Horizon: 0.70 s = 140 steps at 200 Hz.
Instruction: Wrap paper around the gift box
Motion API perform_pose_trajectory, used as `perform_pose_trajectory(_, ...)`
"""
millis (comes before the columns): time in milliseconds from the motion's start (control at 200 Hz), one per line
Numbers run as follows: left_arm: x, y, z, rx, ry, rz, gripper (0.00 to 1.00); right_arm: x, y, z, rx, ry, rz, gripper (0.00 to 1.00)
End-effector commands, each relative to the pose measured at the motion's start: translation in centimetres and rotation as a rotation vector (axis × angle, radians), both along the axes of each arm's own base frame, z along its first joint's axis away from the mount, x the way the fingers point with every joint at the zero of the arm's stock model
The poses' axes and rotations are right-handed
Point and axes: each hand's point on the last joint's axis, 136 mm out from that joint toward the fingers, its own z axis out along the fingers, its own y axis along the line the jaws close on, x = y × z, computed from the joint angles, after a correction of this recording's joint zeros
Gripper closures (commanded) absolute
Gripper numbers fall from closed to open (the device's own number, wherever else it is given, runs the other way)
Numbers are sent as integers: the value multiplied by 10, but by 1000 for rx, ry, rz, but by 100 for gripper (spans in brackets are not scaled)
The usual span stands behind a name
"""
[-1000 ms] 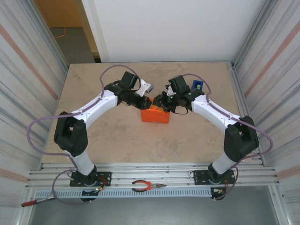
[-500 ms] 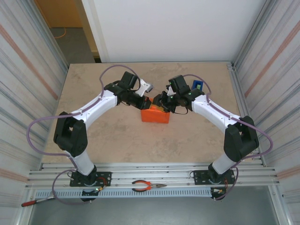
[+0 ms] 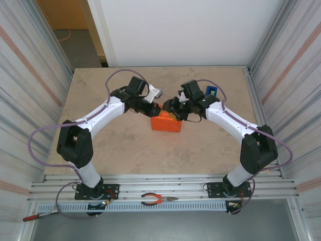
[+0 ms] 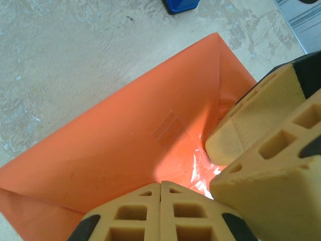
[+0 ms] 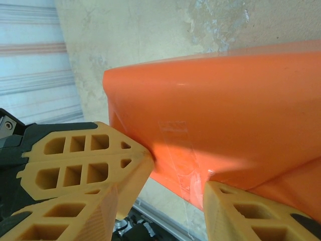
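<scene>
The gift box [image 3: 166, 124] is wholly hidden beneath the paper [image 4: 125, 150] — and the blue dispenser [image 4: 181, 5] is cut off at the upper edge.

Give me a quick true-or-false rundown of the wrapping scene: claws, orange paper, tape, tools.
The left claw is shut. True.
The thin bright orange paper sheet lies flat and unfolded. False: it is folded into a compact block.
A clear tape strip sits on the paper. True.
The small blue tape dispenser stands at the left of the beige stone-look tabletop. False: at its far right.
The orange-handled pliers lie beside the block. False: on the near metal rails.
</scene>
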Motion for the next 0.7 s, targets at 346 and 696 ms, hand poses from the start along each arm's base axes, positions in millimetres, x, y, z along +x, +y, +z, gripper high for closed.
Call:
perform_pose_trajectory(346,-16,10,-30,89,64,-5,100,-16,1,48,99,-83,61,57)
perform_pose_trajectory(696,-17,11,-30,91,63,-4,100,18,-41,47,141,-160,-42,100)
